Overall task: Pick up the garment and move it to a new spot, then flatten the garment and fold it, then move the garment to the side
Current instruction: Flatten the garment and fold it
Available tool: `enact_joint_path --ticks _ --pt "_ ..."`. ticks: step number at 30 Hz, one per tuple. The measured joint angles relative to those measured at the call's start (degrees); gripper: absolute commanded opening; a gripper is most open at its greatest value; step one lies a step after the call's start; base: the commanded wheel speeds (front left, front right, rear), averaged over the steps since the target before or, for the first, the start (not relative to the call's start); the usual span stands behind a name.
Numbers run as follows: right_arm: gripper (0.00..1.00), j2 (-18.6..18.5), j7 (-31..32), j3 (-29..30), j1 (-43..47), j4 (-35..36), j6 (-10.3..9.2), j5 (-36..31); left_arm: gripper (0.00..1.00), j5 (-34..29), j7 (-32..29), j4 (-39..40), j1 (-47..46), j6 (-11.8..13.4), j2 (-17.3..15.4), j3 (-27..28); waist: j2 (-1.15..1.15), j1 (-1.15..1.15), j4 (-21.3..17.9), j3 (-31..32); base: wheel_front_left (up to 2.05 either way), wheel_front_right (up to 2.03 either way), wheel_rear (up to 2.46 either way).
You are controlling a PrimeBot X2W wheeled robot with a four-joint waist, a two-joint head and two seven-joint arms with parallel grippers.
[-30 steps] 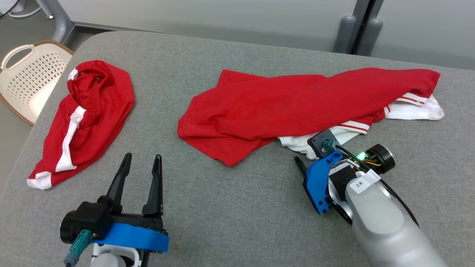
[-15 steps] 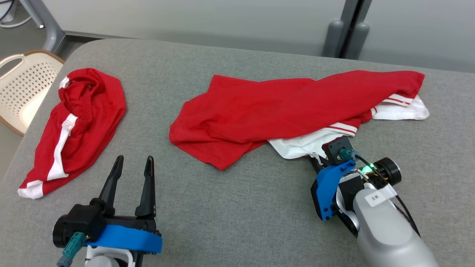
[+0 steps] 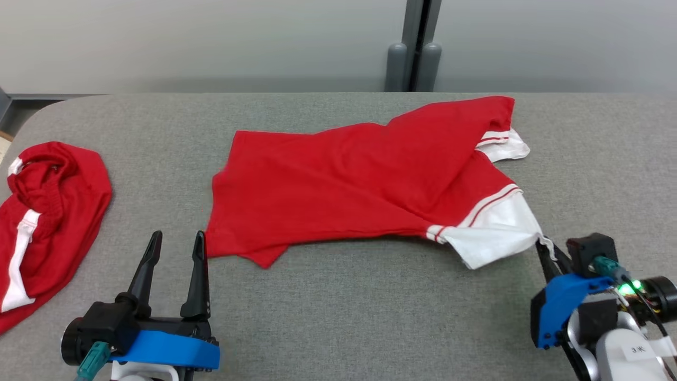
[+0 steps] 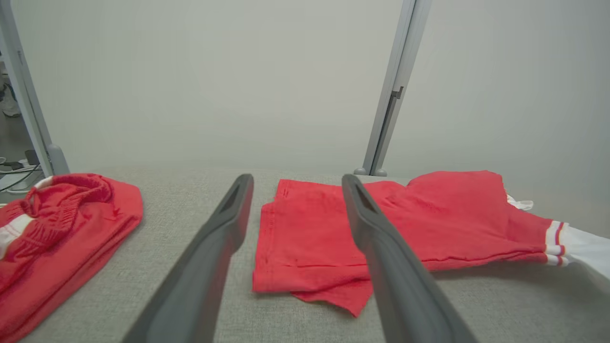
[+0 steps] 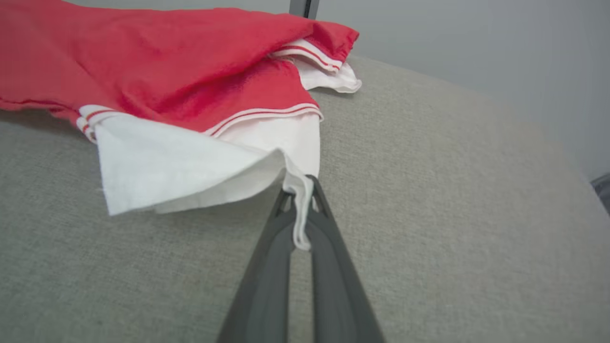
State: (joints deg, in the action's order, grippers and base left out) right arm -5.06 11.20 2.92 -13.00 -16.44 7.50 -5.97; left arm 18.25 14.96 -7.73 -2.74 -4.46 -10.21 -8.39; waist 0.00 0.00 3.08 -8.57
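The garment (image 3: 359,180) is a red shirt with white striped sleeve ends, lying stretched across the middle of the grey table (image 3: 344,317). My right gripper (image 3: 542,246) at the lower right is shut on the corner of its white sleeve (image 3: 497,233); the right wrist view shows the white cloth (image 5: 190,166) pinched between the fingertips (image 5: 312,200) and lifted a little. My left gripper (image 3: 175,241) stands open at the lower left, just left of the garment's (image 4: 333,238) near hem corner, holding nothing.
A second red garment with a white stripe (image 3: 42,211) lies crumpled at the table's left edge, also in the left wrist view (image 4: 57,228). A grey wall with a vertical post (image 3: 415,47) stands behind the table. Bare grey table surface lies in front of the shirt.
My right gripper has shut on the white sleeve corner and pulled it right and toward me, stretching the garment out. The head camera has turned right. The left gripper stays open.
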Motion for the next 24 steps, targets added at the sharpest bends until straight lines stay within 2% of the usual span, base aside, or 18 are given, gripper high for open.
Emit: enact_joint_path --ticks 5,9,10,11,19,24 --pt "0.0 0.53 2.27 4.67 5.43 6.94 0.0 -0.93 1.0 0.22 -0.24 0.16 0.49 0.38 -0.14 -0.18 0.0 0.0 -1.59 0.08 0.0 0.0 0.0" --pt "0.0 0.94 2.57 7.14 7.18 8.22 0.0 -1.42 1.0 0.26 -0.34 0.29 1.29 0.46 -0.36 -0.49 0.0 0.0 -2.14 0.38 0.0 0.0 0.0" --pt "0.18 0.94 2.61 7.71 7.39 8.18 0.0 -1.55 1.0 0.26 -0.51 0.31 1.44 0.46 -0.49 -0.52 0.0 0.0 -2.17 0.51 0.0 0.0 0.0" --pt "1.0 1.0 2.82 8.27 7.59 7.97 0.0 -1.52 1.0 0.26 -0.57 0.34 1.54 0.48 -0.59 -0.58 0.0 0.0 -2.17 0.68 0.0 0.0 0.0" --pt "1.0 1.88 3.74 9.71 10.72 9.16 0.0 2.46 1.0 0.43 -1.14 0.44 3.58 1.08 -0.98 -0.91 0.0 0.0 -2.05 2.97 0.0 0.0 0.0" --pt "1.0 2.05 -0.85 10.55 12.33 12.79 -0.01 9.11 1.0 0.83 -1.32 0.65 5.24 1.92 -1.22 -0.75 0.0 0.0 -2.79 4.27 0.0 0.0 0.0"
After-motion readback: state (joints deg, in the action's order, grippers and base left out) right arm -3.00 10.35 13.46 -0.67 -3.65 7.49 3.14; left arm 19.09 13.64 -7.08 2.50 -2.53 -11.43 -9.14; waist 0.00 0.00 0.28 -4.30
